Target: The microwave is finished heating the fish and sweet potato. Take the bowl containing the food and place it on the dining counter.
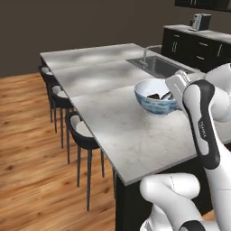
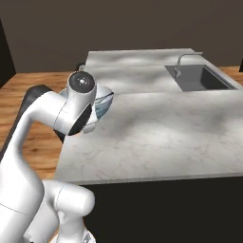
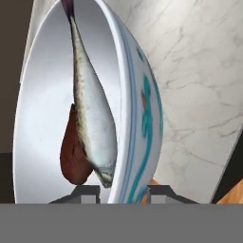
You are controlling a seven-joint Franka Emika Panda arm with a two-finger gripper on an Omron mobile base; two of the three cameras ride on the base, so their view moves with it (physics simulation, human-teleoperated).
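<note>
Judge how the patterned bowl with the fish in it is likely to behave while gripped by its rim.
The bowl looks rigid and glazed, so probably slippery and breakable. The end effector pinches just one spot of its rim, so it may pivot. The fish and reddish piece lie loose and could slide.

The pale marble dining counter carries an inset sink.

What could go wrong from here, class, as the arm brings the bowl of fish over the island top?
1. The fingers pinch only the bowl by its thin rim, one inside and one outside; that narrow hold could slip.
2. The fish and sweet potato lie loose inside; a tilt could spill them.
3. The bowl seems not yet set on the dining counter; letting go too soon might drop it.
</note>
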